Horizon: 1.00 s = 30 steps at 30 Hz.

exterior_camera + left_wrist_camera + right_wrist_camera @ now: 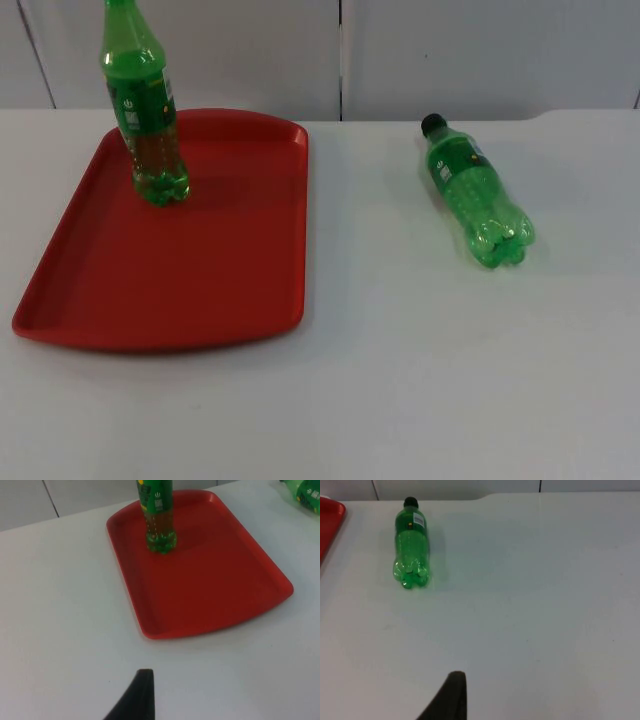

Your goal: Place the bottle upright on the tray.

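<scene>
A green plastic bottle point(478, 195) with a black cap lies on its side on the white table, right of the tray, with its cap toward the wall. The right wrist view shows this lying bottle point(411, 545) some way ahead of my right gripper point(452, 695), which hangs over bare table. A second green bottle point(146, 110) stands upright in the far left part of the red tray point(200, 270). My left gripper point(140, 692) is above the table, short of the tray's point(210, 580) near left corner, with the standing bottle point(159, 515) far ahead of it. Neither gripper touches anything.
The white table ends at a grey partition wall point(330, 50) just behind the tray and the lying bottle. An edge of the tray point(330, 525) lies beside the lying bottle. Bare table stretches between tray and bottle and across the near side.
</scene>
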{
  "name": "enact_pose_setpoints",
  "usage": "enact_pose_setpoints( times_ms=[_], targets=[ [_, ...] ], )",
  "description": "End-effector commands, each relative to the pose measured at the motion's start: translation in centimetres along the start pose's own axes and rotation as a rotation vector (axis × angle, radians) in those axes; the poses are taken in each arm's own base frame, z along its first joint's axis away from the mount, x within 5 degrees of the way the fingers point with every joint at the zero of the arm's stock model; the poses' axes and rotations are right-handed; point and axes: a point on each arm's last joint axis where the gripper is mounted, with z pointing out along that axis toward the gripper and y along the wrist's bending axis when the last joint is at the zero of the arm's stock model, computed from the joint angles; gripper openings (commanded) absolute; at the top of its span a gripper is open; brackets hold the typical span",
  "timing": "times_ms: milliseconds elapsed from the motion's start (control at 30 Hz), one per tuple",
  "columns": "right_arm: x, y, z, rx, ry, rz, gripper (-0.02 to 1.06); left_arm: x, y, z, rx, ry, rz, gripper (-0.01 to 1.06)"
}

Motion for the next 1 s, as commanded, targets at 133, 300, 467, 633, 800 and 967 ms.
enact_pose_setpoints(
  times_ms=[133, 300, 467, 633, 800, 967],
  targets=[
    [0.04, 0.05, 0.01, 0.002, -0.003, 0.004, 1.05, 0.10, 0.05, 0.06, 0.000, -0.001, 0.000, 1.05],
    [0.04, 0.05, 0.01, 0.002, -0.003, 0.004, 1.05, 0.10, 0.05, 0.06, 0.000, -0.001, 0.000, 1.05],
    [0.05, 0.08, 0.01, -0.001, -0.003, -0.002, 1.05, 0.10, 0.05, 0.06, 0.000, -0.001, 0.000, 1.05],
    [0.05, 0.10, 0.01, -0.004, -0.003, -0.005, 1.05, 0.10, 0.05, 0.06, 0.000, -0.001, 0.000, 1.05],
    [-0.02, 0.10, -0.03, -0.004, -0.008, -0.008, 1.05, 0.10, 0.05, 0.06, 0.000, -0.001, 0.000, 1.05],
    [-0.27, 0.10, -0.29, -0.005, -0.024, -0.007, 1.05, 0.10, 0.05, 0.06, 0.000, -0.001, 0.000, 1.05]
  ],
)
